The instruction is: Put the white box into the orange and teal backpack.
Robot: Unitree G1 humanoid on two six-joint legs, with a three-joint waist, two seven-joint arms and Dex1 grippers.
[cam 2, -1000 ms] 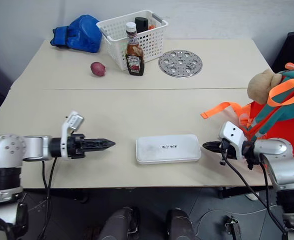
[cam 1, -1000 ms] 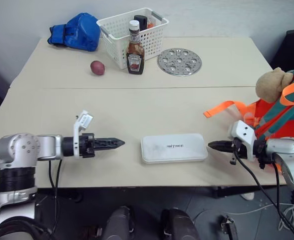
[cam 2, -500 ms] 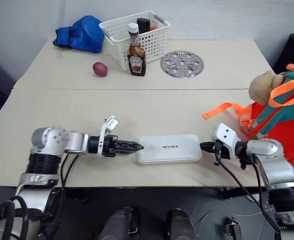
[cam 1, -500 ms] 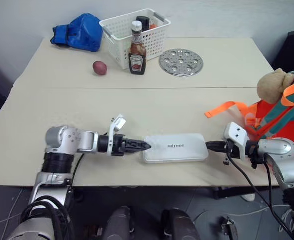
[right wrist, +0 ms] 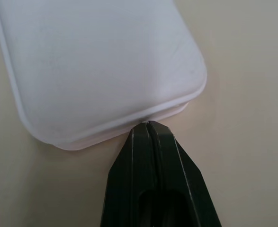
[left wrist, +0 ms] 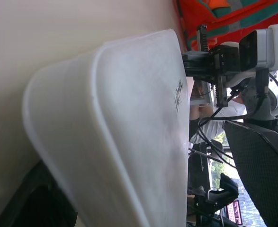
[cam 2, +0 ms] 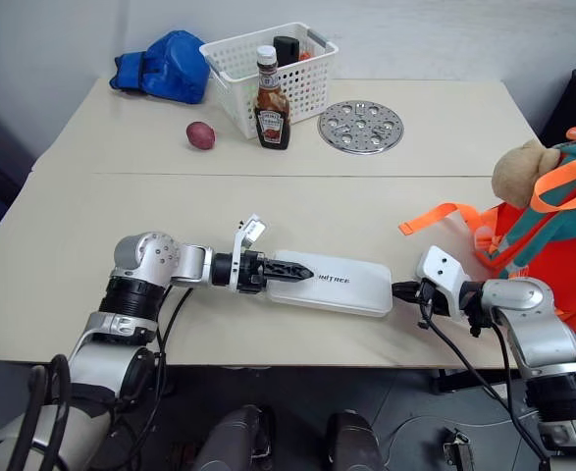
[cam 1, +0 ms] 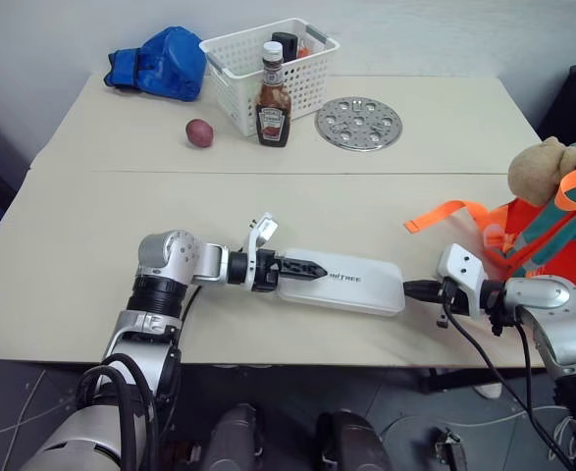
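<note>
The white box (cam 1: 356, 288) lies flat near the table's front edge, slightly askew. My left gripper (cam 1: 316, 271) is open, and the box's left end sits between its fingers, one black finger lying over the lid; the left wrist view has the white box (left wrist: 129, 132) close up. My right gripper (cam 1: 411, 288) is shut, its tip touching the box's right end, as the right wrist view shows where the right gripper (right wrist: 148, 125) meets the white box (right wrist: 96, 61). The orange and teal backpack (cam 1: 552, 231) stands at the right edge behind my right arm, with a tan plush toy (cam 1: 538, 169) on it.
An orange strap (cam 1: 440, 210) trails from the backpack onto the table. At the back stand a white slotted basket (cam 1: 231, 69), a ketchup bottle (cam 1: 273, 98), a round perforated metal plate (cam 1: 358, 123), a small red vegetable (cam 1: 199, 131) and a blue fabric bundle (cam 1: 160, 64).
My left arm has swung right along the front edge, and its open fingers now straddle the box's left end. The box has turned slightly. The right gripper has stayed in place.
</note>
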